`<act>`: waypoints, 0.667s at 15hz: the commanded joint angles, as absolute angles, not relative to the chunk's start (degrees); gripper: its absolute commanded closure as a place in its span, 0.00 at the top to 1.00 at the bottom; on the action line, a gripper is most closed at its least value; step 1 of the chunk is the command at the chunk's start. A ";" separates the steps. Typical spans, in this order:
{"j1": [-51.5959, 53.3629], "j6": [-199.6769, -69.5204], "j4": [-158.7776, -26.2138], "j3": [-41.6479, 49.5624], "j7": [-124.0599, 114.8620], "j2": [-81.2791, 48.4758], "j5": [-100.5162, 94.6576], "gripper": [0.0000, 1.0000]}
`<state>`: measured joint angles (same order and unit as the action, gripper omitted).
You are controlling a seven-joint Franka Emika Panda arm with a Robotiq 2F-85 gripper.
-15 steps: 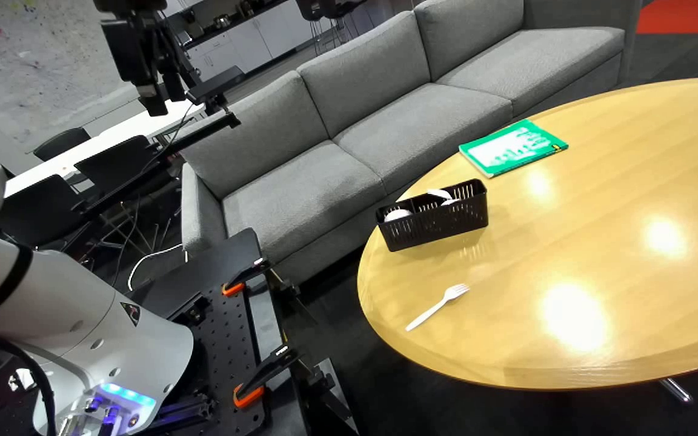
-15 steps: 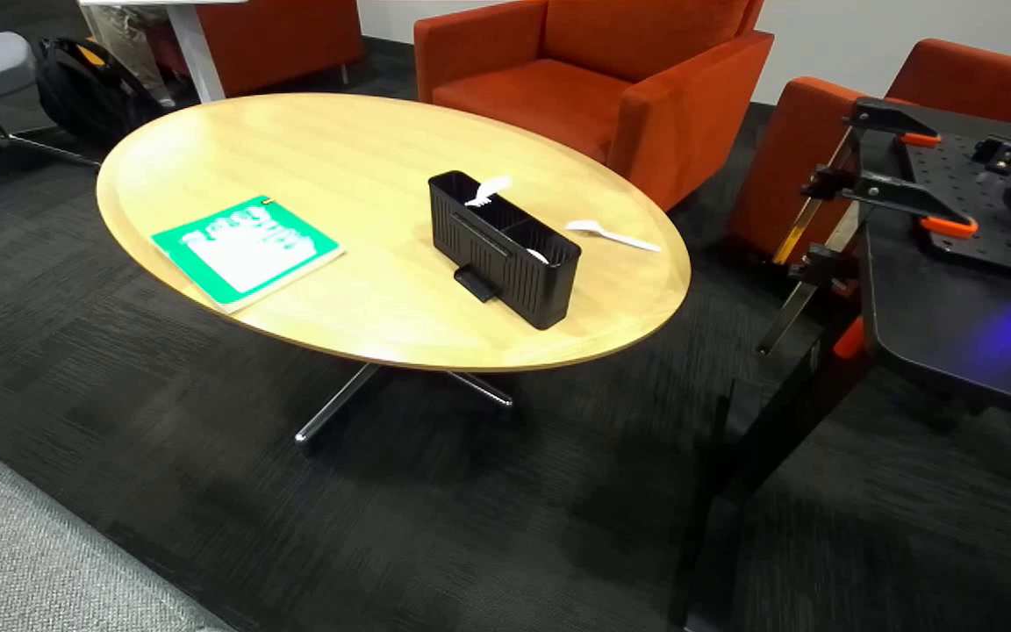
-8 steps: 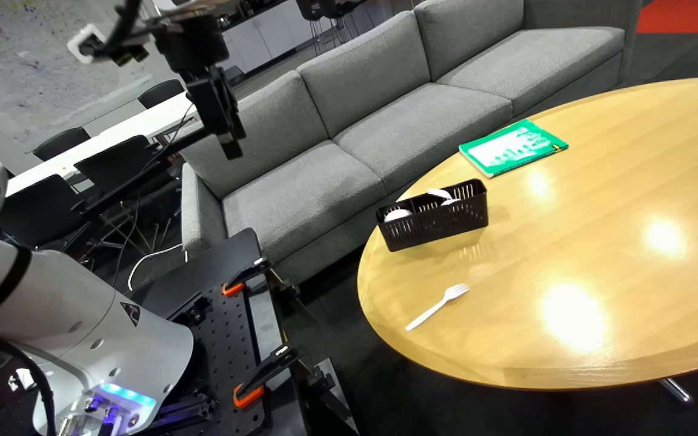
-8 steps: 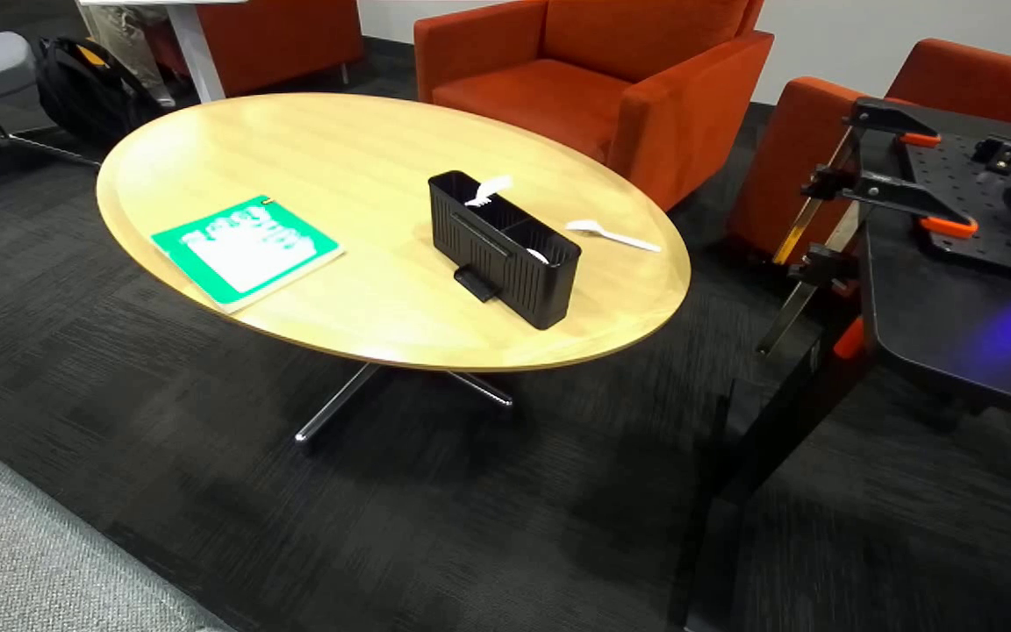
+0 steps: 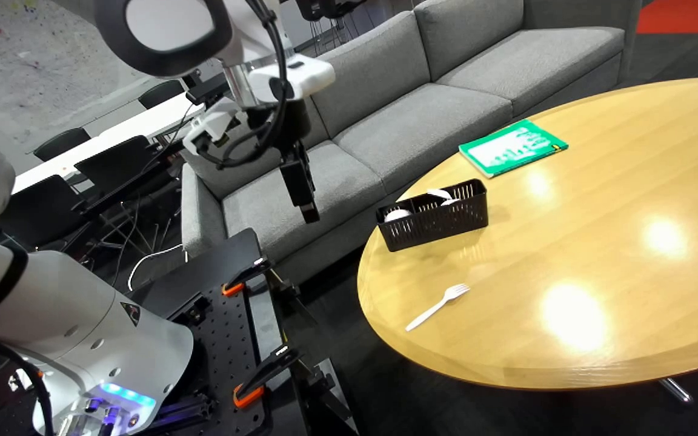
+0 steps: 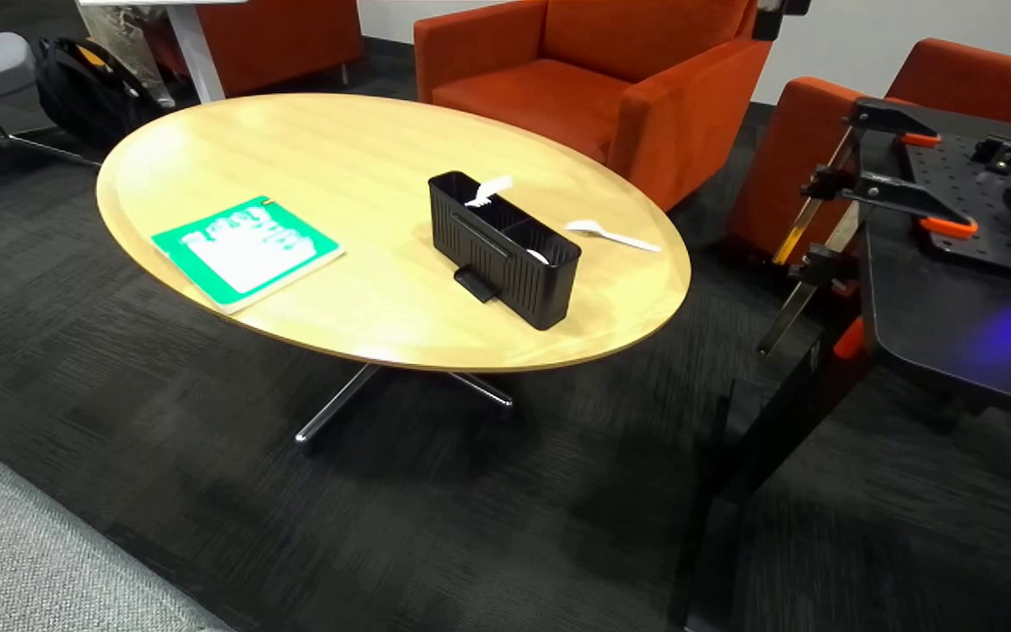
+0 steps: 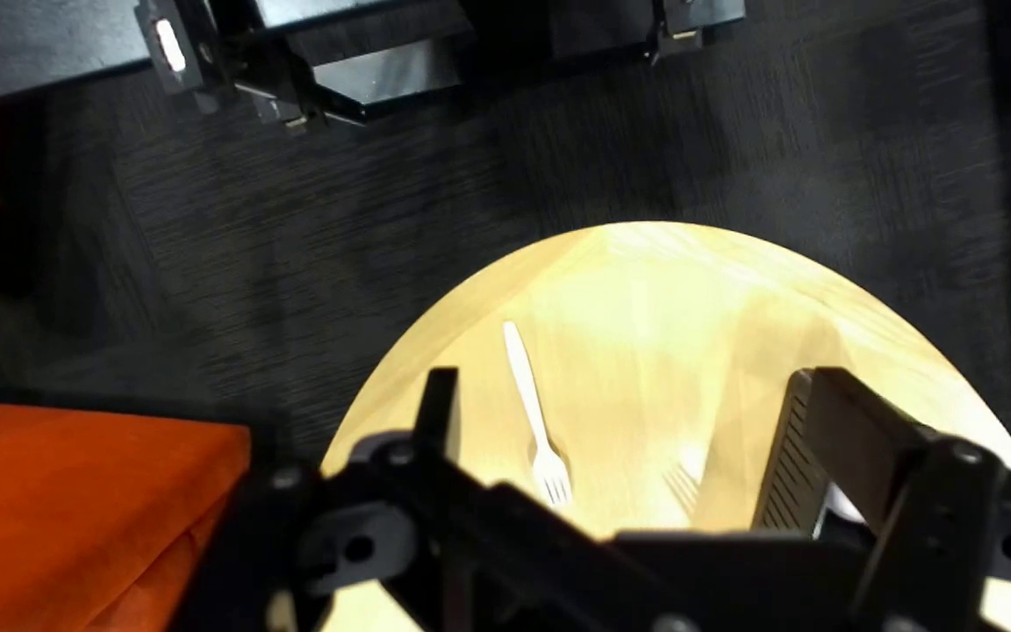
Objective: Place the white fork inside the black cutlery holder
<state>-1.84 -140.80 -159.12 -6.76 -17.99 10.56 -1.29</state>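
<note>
The white fork (image 5: 434, 310) lies flat on the oval wooden table (image 5: 518, 303), near its rounded end. It also shows in an exterior view (image 6: 620, 237) and in the wrist view (image 7: 527, 386). The black cutlery holder (image 5: 440, 227) stands beside it with white cutlery (image 5: 397, 215) inside; it also shows in an exterior view (image 6: 501, 254). In the wrist view my gripper (image 7: 633, 391) is open with nothing between its fingers. The fork appears between the fingers but far below; the right finger partly hides the holder (image 7: 788, 470). My gripper (image 5: 309, 213) hangs in the air short of the table edge.
A green-and-white book (image 5: 512, 148) lies on the table beyond the holder. A grey sofa (image 5: 355, 145) runs along one side, and an orange armchair (image 6: 558, 88) stands on another. Clamps (image 5: 267, 372) stick out from the robot's black stand.
My gripper has come down and moved right toward the table in an exterior view, and its tip has entered the top of another. The fork and holder have not moved.
</note>
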 commanded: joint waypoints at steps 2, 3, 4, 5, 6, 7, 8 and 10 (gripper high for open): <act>-1.58 -140.72 -157.68 -5.04 -18.16 7.22 -2.75 1.00; -1.59 -140.72 -157.23 -4.98 -18.15 6.50 -2.87 1.00; -1.56 -140.71 -157.03 -4.98 -18.15 6.32 -2.90 1.00; -1.54 -140.71 -156.93 -5.00 -18.15 6.32 -2.90 1.00; -1.53 -140.71 -156.90 -5.00 -18.15 6.33 -2.91 1.00; -1.36 -143.16 -155.91 -4.40 -15.76 3.26 -0.99 1.00; -1.65 -145.81 -155.48 -4.17 -16.63 1.27 -1.73 1.00; -1.81 -152.93 -154.05 -3.02 -14.56 -4.64 -0.13 1.00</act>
